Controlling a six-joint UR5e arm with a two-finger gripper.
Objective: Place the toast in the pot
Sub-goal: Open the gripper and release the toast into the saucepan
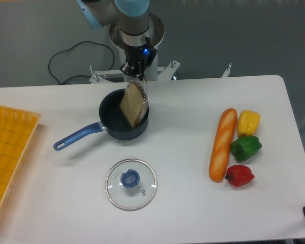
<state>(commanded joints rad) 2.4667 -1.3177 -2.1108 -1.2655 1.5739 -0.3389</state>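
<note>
1. Robotics lab setup, not a home kitchen: plain white bench (183, 203) w/ grey wall behind.
2. Robot arm base (137, 30) bolted at bench's far edge; black cable (66, 61) looping behind.
3. Toy food: baguette (222, 144), peppers (246, 147).

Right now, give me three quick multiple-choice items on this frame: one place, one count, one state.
1. Where does the glass lid lie?
A. On the pot
B. On the table in front of the pot
C. In the yellow tray

2. How many bell peppers sit beside the baguette?
A. One
B. Two
C. Three

3. How does the toast stand?
A. Flat on the table
B. On edge, tilted, its lower end in the pot
C. Under the lid

Key: 1 B, the lid rests on the bare table nearer the camera than the pot. 2 C, a yellow, a green and a red pepper are there. 3 B, the slice stands up out of the rim, below the gripper.
</note>
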